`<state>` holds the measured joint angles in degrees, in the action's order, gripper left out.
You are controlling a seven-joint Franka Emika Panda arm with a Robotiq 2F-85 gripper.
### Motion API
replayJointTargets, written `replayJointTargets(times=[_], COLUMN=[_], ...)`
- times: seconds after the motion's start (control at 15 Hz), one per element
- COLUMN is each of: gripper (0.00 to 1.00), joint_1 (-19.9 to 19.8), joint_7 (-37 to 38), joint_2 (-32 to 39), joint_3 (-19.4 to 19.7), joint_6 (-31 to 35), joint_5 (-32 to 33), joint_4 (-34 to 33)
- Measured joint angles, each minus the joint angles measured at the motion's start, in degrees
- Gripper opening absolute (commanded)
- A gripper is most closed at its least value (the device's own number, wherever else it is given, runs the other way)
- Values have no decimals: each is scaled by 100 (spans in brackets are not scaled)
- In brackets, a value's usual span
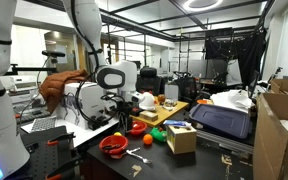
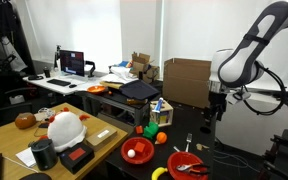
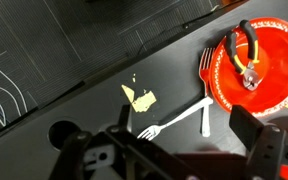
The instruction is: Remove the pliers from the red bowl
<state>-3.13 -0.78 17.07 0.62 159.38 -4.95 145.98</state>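
Wrist view looks down on a dark table (image 3: pixel 74 50). White curved lines (image 3: pixel 4 85) lie on the floor beyond its edge at the far left of the frame. Just left of centre lies a small yellow scrap (image 3: pixel 139 98). A white fork (image 3: pixel 176 120) lies to the right of the scrap, and a second white fork (image 3: pixel 205 85) lies upright in the frame beside it. That second fork is just beside the red bowl (image 3: pixel 284 40), which fills the upper right corner. The pliers (image 3: pixel 244 55) lie inside the bowl, on its left half, with their handles toward the top of the frame.

Along the bottom edge the gripper (image 3: pixel 174 160) hangs above the table, clear of the bowl. Its fingers (image 3: pixel 259 145) are spread wide with nothing between them.

In an exterior view the room is a cluttered lab. A wooden desk (image 2: pixel 4 135) stands at lower left and a lit monitor (image 2: pixel 72 62) sits behind it. A large cardboard box (image 2: pixel 187 80) is at centre, and the white arm (image 2: pixel 249 50) arches in from the upper right. At the bottom edge, right of centre, the same red bowl (image 2: pixel 174 165) sits on the dark table below the gripper (image 2: pixel 213 115).
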Motion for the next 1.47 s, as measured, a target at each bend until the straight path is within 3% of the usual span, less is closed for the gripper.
replayJointTargets(times=[0.93, 1.47], gripper=[100, 100], joint_1=[213, 297], joint_7=[-470, -579], joint_2=[1625, 2070], joint_3=[-1013, -1434], joint_6=[-106, -107], joint_5=[38, 40], joint_4=[-276, -719])
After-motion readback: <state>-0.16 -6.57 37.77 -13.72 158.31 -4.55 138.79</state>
